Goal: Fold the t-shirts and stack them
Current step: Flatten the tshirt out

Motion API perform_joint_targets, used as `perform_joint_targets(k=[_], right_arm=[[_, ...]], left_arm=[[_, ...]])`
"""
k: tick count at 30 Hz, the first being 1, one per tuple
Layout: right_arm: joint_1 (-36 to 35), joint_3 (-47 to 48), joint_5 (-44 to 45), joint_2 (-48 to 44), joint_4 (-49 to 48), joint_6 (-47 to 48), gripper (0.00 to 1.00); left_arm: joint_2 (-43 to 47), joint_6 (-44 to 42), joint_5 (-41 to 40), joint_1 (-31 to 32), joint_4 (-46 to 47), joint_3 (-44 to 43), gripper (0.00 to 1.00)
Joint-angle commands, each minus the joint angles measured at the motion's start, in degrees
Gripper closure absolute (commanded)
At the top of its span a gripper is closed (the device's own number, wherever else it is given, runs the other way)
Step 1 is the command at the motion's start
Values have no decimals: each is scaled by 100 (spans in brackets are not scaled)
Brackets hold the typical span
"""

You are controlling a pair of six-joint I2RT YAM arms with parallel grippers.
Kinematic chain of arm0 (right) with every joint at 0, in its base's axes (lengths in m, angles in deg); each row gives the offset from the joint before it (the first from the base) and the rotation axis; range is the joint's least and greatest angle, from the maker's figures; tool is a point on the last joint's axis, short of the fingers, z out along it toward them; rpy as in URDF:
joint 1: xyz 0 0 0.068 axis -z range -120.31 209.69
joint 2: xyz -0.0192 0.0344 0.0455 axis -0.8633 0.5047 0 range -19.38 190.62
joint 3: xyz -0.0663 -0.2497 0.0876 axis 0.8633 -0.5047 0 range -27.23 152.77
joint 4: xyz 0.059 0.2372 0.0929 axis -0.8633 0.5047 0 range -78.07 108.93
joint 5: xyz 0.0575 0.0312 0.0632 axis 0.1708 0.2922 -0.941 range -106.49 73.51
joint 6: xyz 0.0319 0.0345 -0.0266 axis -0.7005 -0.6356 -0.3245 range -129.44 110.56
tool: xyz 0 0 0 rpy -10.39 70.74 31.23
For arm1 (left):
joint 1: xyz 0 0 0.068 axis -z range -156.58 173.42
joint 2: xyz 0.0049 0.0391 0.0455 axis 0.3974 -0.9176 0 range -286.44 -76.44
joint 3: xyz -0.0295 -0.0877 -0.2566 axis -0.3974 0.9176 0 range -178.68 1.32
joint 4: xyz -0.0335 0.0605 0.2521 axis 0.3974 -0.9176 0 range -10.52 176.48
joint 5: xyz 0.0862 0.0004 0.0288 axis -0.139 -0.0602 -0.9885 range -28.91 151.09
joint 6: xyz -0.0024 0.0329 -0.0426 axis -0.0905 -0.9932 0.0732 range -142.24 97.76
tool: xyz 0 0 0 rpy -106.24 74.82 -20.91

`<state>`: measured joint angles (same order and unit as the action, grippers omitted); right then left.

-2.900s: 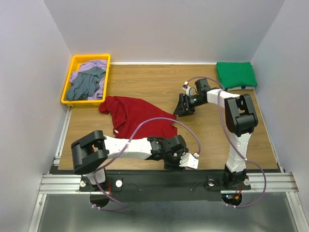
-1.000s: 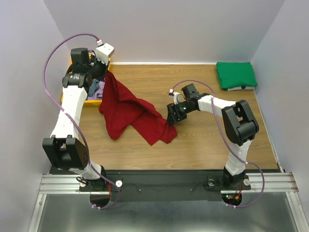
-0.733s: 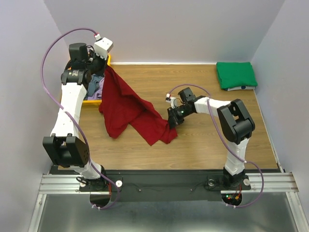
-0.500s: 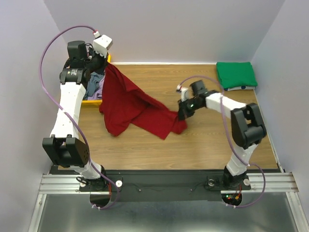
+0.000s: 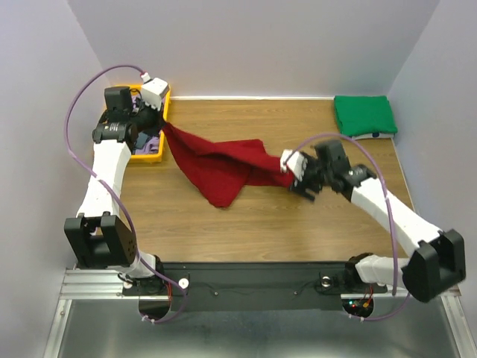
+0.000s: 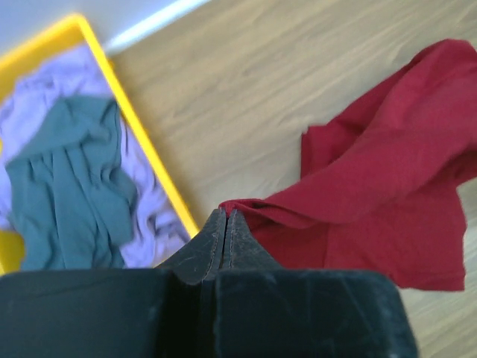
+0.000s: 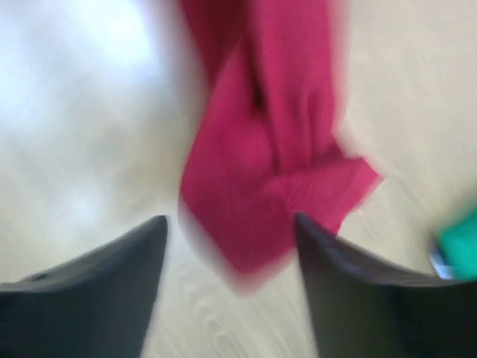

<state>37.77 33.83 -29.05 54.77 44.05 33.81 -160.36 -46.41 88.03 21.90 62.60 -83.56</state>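
Your left gripper (image 6: 226, 218) is clamped on a corner of the dark red t-shirt (image 5: 223, 165) just beside the yellow tray (image 6: 145, 145), and the cloth stretches across the table (image 5: 313, 224) to your right gripper (image 7: 229, 220), whose fingers stand apart.

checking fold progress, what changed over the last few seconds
The left gripper took a corner of the dark red cloth t-shirt and lifted it to the yellow plastic tray; the right gripper dragged the other end rightwards, stretching it out, and its fingers now stand apart. The folded bright green t-shirt and the tray's shirts stayed put.
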Motion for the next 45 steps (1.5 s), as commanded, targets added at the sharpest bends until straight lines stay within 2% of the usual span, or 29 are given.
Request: perform_joint_targets(k=[1, 4, 7, 9, 10, 13, 17, 22, 24, 29, 35, 45], right_arm=[[-173, -1164, 481, -804, 392, 846, 10], [72, -1140, 421, -972, 646, 369, 10], [371, -947, -149, -851, 786, -340, 12], [477, -763, -580, -657, 875, -597, 19], [512, -701, -738, -421, 971, -859, 26], [504, -411, -1406, -60, 972, -1326, 38], [504, -7, -2153, 678, 832, -2222, 49], [504, 371, -2128, 1364, 181, -3339, 45], [504, 582, -2198, 1706, 146, -3655, 39], [451, 776, -2365, 2393, 58, -4262, 38], [425, 960, -1865, 3025, -153, -4982, 37], [425, 1136, -2435, 3150, -285, -5555, 35]], left_arm=[[420, -211, 83, -357, 217, 410, 100], [394, -317, 154, -622, 138, 446, 100], [333, -379, 285, -657, 85, 455, 100], [280, -370, 338, -657, 59, 437, 100], [227, -370, 356, -648, 33, 385, 100], [157, -352, 382, -657, 15, 385, 100], [130, -335, 382, -657, 76, 446, 100], [60, -308, 426, -657, 85, 472, 100], [51, -300, 426, -657, 111, 490, 100], [34, -247, 444, -657, 199, 516, 100], [25, -221, 444, -657, 235, 508, 100], [95, -264, 453, -657, 270, 666, 100]])
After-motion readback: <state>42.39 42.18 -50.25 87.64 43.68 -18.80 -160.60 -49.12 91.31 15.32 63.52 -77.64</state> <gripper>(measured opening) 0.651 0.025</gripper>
